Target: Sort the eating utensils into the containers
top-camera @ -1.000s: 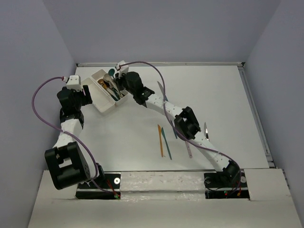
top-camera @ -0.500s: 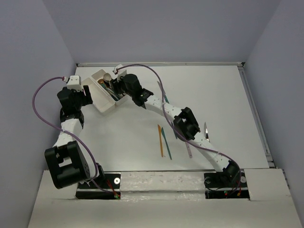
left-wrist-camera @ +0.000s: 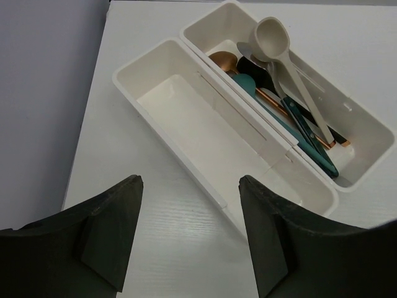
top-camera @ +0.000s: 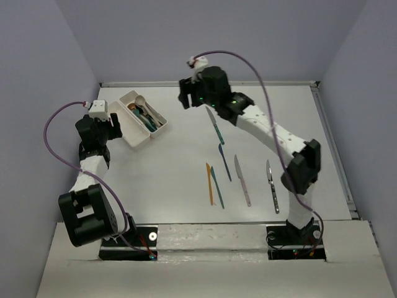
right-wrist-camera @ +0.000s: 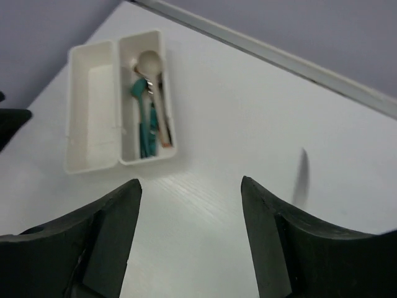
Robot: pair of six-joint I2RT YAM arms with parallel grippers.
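Plainly, the left hand (left-wrist-camera: 189, 233) is seen released, its fingers spread, near the outer long wall of the trays (top-camera: 128, 127). The right hand (right-wrist-camera: 189, 236) is likewise released and is held above the far middle of the counter (top-camera: 173, 174), well apart from the trays. The two joined trays are laid diagonally, their long axis running from far-left to near-right in the top view. The tray next to the left hand is bare. In the other, spoons (left-wrist-camera: 291, 68) are piled lengthwise with bowls toward the far end, a cream one on top. Six knives (top-camera: 224, 162) are spread on the counter right of the trays, each laid roughly near-to-far. Copper, black and teal pieces in the tray are made out most clearly in the left wrist view. A blurred blade (right-wrist-camera: 301, 180) is shown at the right in the right wrist view.
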